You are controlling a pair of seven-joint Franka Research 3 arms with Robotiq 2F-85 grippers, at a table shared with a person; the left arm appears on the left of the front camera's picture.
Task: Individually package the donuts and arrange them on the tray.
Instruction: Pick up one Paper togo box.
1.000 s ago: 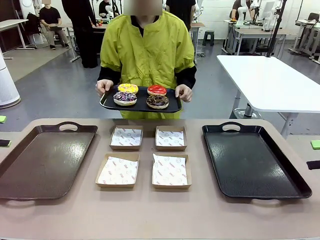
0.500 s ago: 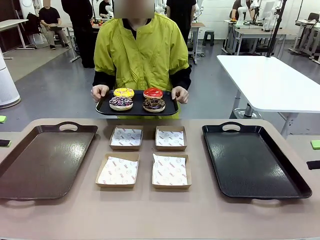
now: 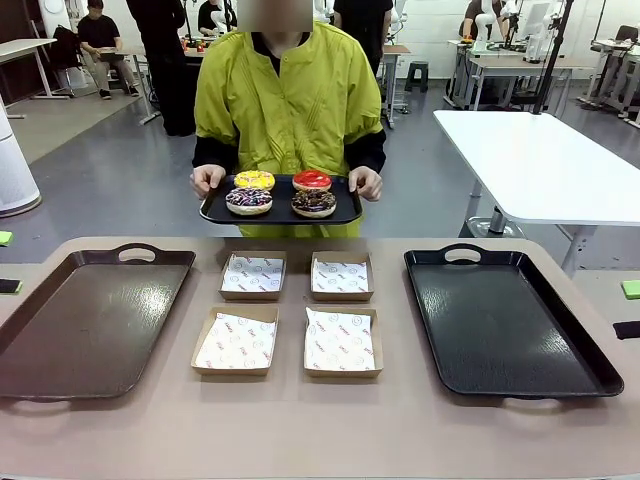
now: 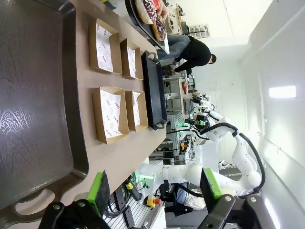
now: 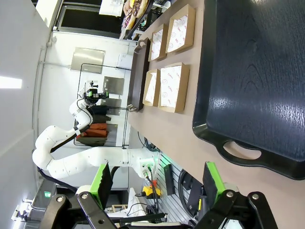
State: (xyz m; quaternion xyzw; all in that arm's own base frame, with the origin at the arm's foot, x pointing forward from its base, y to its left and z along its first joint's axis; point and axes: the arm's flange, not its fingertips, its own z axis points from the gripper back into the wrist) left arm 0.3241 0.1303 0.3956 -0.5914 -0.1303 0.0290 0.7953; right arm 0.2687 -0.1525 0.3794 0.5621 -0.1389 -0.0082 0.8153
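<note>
Across the table a person holds a small black serving tray [image 3: 340, 213] in both hands, above the far edge. Several donuts sit on it: yellow-iced [image 3: 255, 180], red-iced [image 3: 312, 180], sprinkled chocolate [image 3: 249, 200] and dark chocolate [image 3: 314, 202]. The donuts [image 4: 147, 5] also show at the top of the left wrist view, and the donuts [image 5: 131, 14] at the top of the right wrist view. My left gripper [image 4: 155, 191] hangs open and empty near the brown tray [image 4: 33, 119]. Open and empty too, my right gripper [image 5: 157, 183] hovers off the black tray [image 5: 257, 71].
Several shallow paper-lined cardboard boxes [image 3: 235, 341] stand in two rows at the table's middle. A large brown tray [image 3: 90, 320] lies to their left, a large black tray [image 3: 505, 320] to their right. A white table [image 3: 540, 160] stands behind, to the right.
The person swayed slightly left with the donut tray, then back to the right. Nothing on the table has moved.
</note>
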